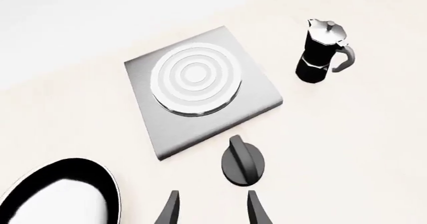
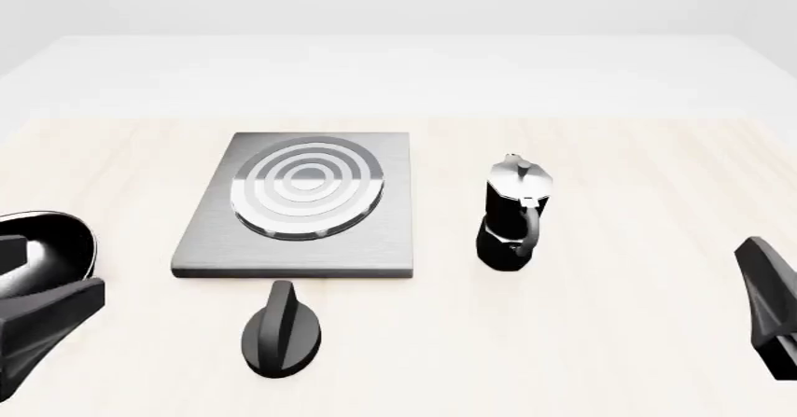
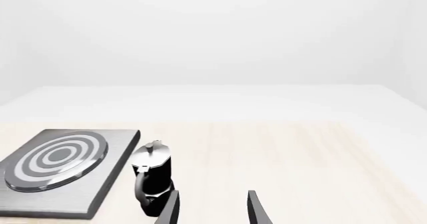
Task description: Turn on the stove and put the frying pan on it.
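The stove (image 2: 299,207) is a flat grey slab with silver concentric rings, left of the table's middle. Its black ridged knob (image 2: 283,333) stands apart, just in front of the slab. The glossy black frying pan (image 2: 44,244) lies at the far left, partly cut off by the frame edge and my left arm (image 2: 44,328); its handle does not show. In the left wrist view my left gripper (image 1: 212,209) is open and empty, with the knob (image 1: 243,161) just beyond its fingertips and the pan (image 1: 63,196) off to one side. My right gripper (image 3: 212,209) is open and empty, at the right side of the table.
A black moka pot (image 2: 513,216) with a silver lid stands upright just right of the stove, handle toward the front. It also shows near the right gripper's fingers (image 3: 153,176). My right arm (image 2: 766,305) sits at the front view's right edge.
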### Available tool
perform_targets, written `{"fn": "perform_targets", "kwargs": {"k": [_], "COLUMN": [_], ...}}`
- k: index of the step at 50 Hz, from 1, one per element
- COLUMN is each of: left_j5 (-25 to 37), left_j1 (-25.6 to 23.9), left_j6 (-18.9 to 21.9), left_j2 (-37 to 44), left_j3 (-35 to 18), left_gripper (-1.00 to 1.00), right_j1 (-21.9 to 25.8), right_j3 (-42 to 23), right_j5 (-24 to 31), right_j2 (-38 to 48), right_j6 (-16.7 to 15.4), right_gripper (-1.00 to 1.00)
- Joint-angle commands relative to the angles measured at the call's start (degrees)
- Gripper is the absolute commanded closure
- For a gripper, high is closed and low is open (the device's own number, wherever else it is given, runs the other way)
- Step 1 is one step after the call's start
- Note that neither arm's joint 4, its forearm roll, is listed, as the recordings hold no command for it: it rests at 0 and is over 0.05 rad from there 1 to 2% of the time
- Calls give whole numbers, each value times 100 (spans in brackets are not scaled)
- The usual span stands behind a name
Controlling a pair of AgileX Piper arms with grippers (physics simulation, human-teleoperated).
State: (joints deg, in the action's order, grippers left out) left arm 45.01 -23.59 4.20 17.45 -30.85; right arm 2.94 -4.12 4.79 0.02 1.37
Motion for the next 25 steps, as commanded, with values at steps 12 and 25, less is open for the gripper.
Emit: {"fn": "perform_targets", "kwargs": {"k": [12, 25], "left_j5": [1226, 1407], "left_j1": [1943, 2783], "left_j6": [979, 1248], "left_j2": [-154, -262], "left_j3": [-404, -38], "left_gripper": [-100, -100], "right_j1": [175, 294], "right_j3": [7, 56], "right_j5": [-13, -49], "right_j2": [0, 2], "right_j6": [49, 70], "right_gripper": [-100, -100]}}
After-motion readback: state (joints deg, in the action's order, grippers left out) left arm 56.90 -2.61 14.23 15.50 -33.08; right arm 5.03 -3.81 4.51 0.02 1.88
